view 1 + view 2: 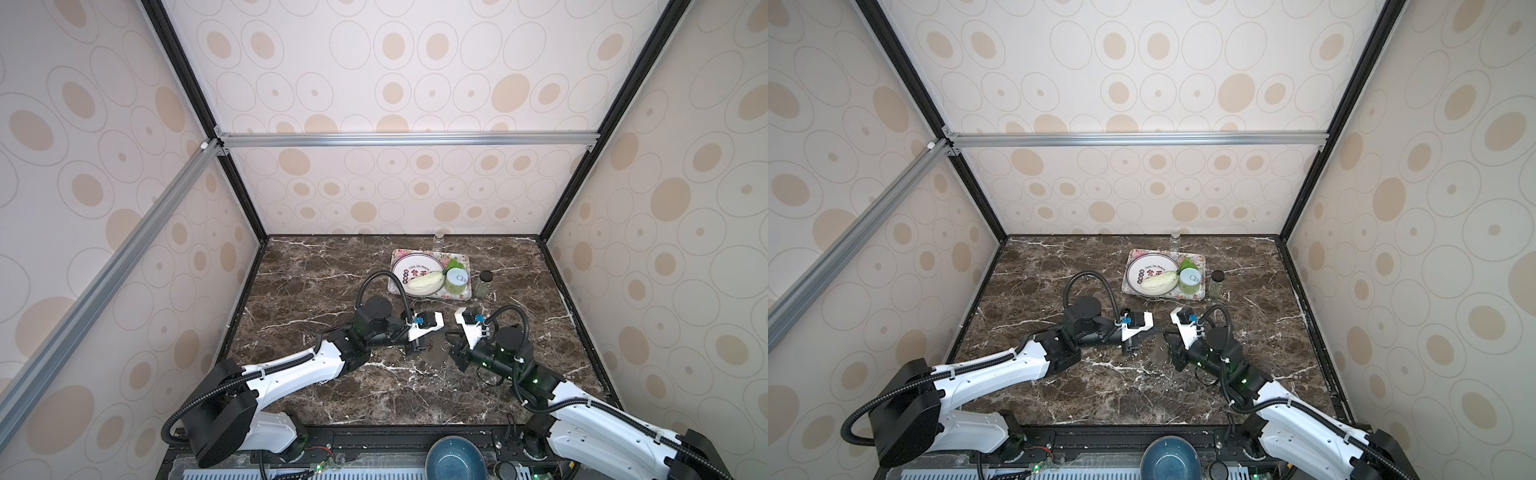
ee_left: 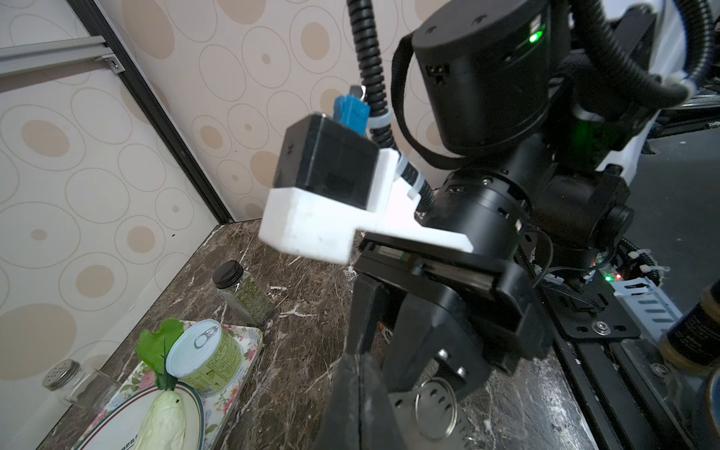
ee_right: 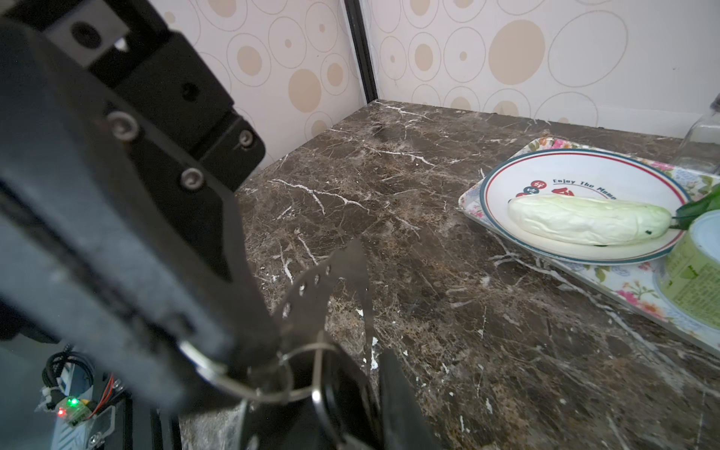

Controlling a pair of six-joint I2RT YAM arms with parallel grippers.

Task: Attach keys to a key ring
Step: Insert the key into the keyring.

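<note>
The key ring (image 1: 436, 354) (image 1: 1158, 353) is a flat grey plate with a row of small holes, held off the marble between both grippers. My left gripper (image 2: 358, 362) (image 1: 415, 347) is shut on the plate's edge (image 2: 405, 403). A thin wire loop (image 2: 434, 407) (image 3: 249, 380) lies across the plate (image 3: 331, 288) by its holes, touching my right gripper's fingers (image 2: 440, 343). My right gripper (image 3: 372, 364) (image 1: 455, 355) has only a narrow slit between its fingers, and what it pinches is hidden. A small red-and-white piece (image 2: 383, 330) shows behind those fingers. The black fob cannot be made out.
A floral tray (image 1: 463, 259) behind the grippers carries a plate with a pale cabbage (image 1: 424, 284) and a green can (image 1: 456, 280). A herb jar (image 1: 485, 283) stands to its right, a glass shaker (image 1: 439, 239) at the back wall, a blue bowl (image 1: 455, 459) off the front edge.
</note>
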